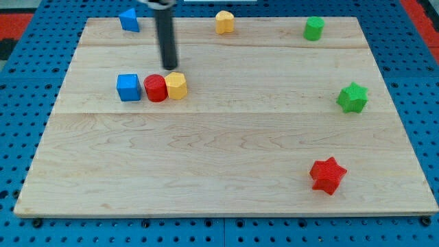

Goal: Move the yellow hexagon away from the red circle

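Tip (169,67) sits just beyond the red circle (156,88) and yellow hexagon (176,86), over the seam where the two touch, close to both but seemingly clear of them. The hexagon lies toward the bench's (206,158) far left, pressed against the circle's right side; a blue cube (128,87) flanks the circle's left. No fingers exist here, only a bare rod. The hexagon lies slightly right and nearer than my tip, so I judge a push from the circle's side, driving rightward, would separate them; open bench lies that way.
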